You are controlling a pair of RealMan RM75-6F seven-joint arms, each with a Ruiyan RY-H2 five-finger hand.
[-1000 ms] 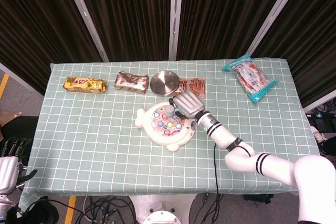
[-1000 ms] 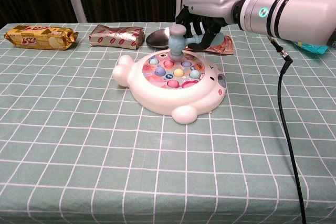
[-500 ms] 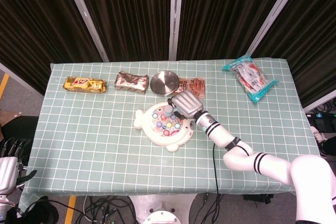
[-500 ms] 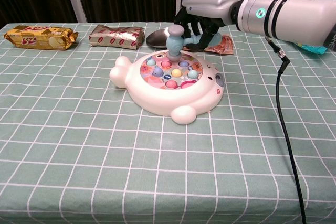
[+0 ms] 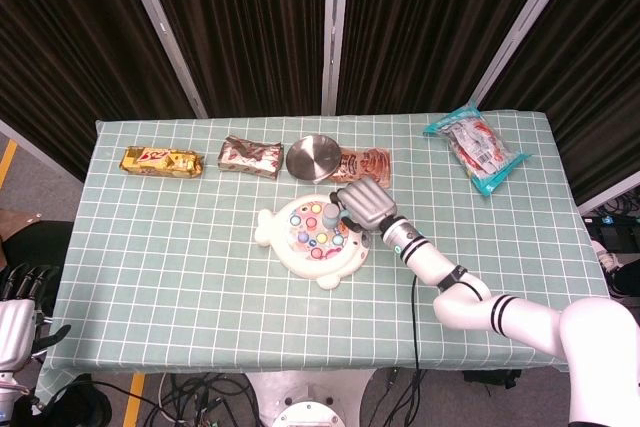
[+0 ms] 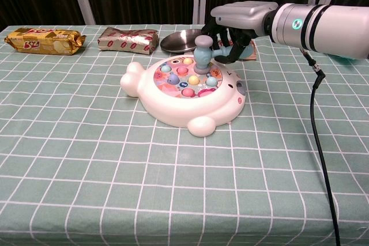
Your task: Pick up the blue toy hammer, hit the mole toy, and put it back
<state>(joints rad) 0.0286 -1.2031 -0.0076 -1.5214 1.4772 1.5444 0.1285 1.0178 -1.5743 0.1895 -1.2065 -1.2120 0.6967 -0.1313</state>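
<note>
Over the mole toy (image 6: 187, 93) | we find right hand (image 6: 233, 30) clasping hammer (image 6: 203, 53), head down on the pegs | striking stage, we judge; return of hammer outstanding | left hand (image 5: 15, 322) idle, state unclear

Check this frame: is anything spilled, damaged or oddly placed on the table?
Nothing stands out. The right hand holds the blue toy hammer head-down over the mole toy, which sits flat. The gold snack pack, silver snack pack, metal dish and blue-edged bag lie intact on the checked tablecloth.
</note>
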